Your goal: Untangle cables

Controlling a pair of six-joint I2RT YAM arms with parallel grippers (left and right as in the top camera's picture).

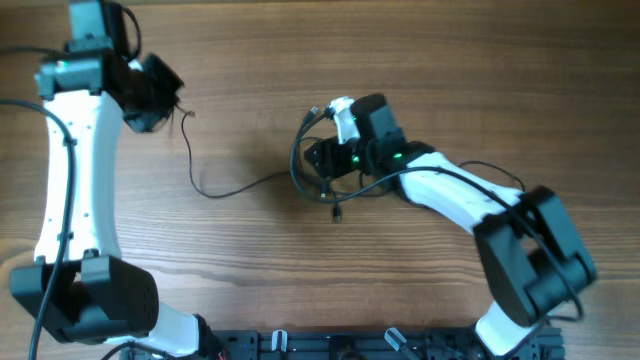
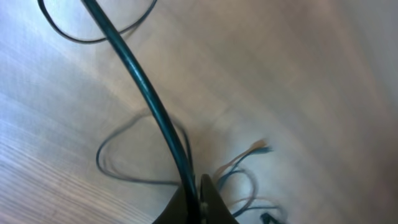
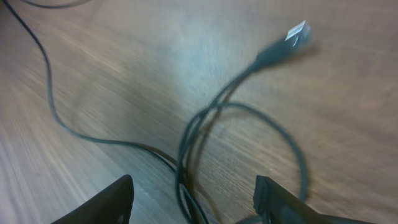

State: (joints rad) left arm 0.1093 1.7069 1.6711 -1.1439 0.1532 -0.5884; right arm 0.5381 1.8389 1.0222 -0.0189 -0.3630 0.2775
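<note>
The cables are thin black cords. A looped clump (image 1: pixel 322 168) lies mid-table, with one plug end (image 1: pixel 337 212) below it and another (image 1: pixel 315 110) above. One long cord (image 1: pixel 200 185) runs from the clump left and up to my left gripper (image 1: pixel 168 98). In the left wrist view that gripper (image 2: pixel 194 198) is shut on this cord (image 2: pixel 140 74), with loose loops and ends of cord lying beyond it. My right gripper (image 1: pixel 325 155) hovers over the clump. Its fingers (image 3: pixel 109 202) stand open, the loops (image 3: pixel 186 168) pass between them, and a silver-tipped plug (image 3: pixel 297 32) lies ahead.
The wooden table (image 1: pixel 420 60) carries nothing else. Thicker black wires run along the white arms (image 1: pixel 75 160). A dark rail (image 1: pixel 330 345) lines the near edge.
</note>
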